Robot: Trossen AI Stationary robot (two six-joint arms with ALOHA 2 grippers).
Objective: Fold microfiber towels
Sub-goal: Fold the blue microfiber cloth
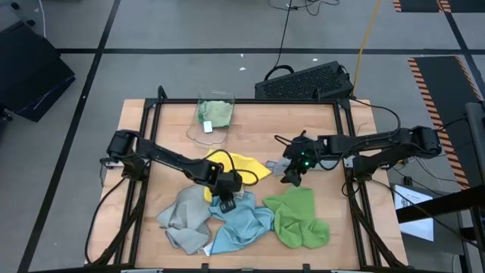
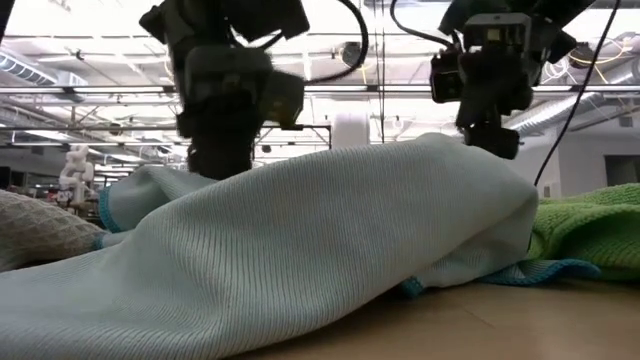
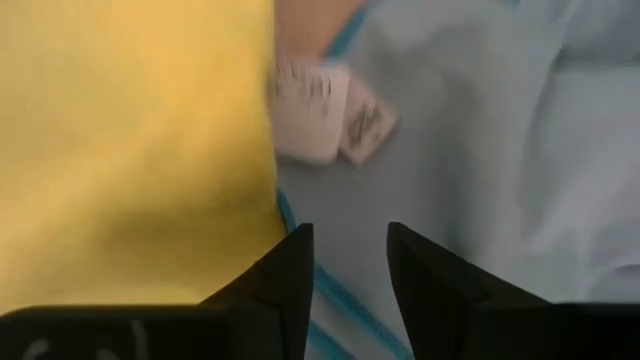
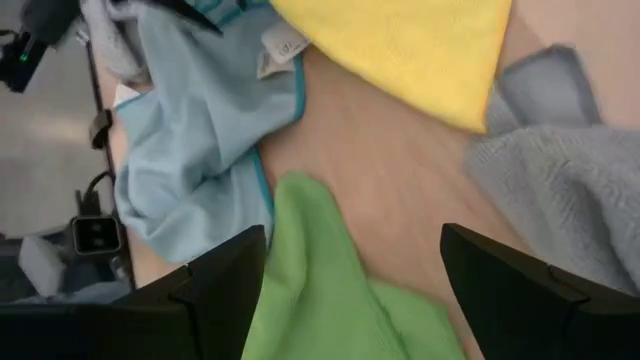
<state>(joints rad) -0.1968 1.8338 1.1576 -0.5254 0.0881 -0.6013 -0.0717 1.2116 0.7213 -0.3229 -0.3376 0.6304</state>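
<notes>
Several microfiber towels lie crumpled on the wooden table: yellow [image 1: 241, 164], light blue [image 1: 244, 224], bright green [image 1: 299, 218] and grey [image 1: 184, 221]. My left gripper [image 1: 227, 200] points steeply down over the light blue towel's teal-hemmed edge [image 3: 335, 290], beside the yellow towel [image 3: 130, 150] and two white tags [image 3: 325, 115]. It is open by a narrow gap [image 3: 348, 232]. My right gripper [image 1: 292, 177] hangs open and wide [image 4: 352, 235] above bare wood between the yellow, green and a second grey towel [image 4: 570, 190]. In the low view the light blue towel [image 2: 300, 250] hides the left gripper's fingertips. My left gripper comes down from above at the light blue towel's hemmed edge, next to the yellow towel. I cannot tell whether its fingertips [image 3: 290, 260] touch the cloth. Nothing is pinched between them.
A clear plastic bin [image 1: 203, 130] with a pale green towel [image 1: 216, 113] stands near the table's far edge. A large black mesh-covered object lies on the floor beyond the table. Bare wood shows at the far right [image 1: 318, 125].
</notes>
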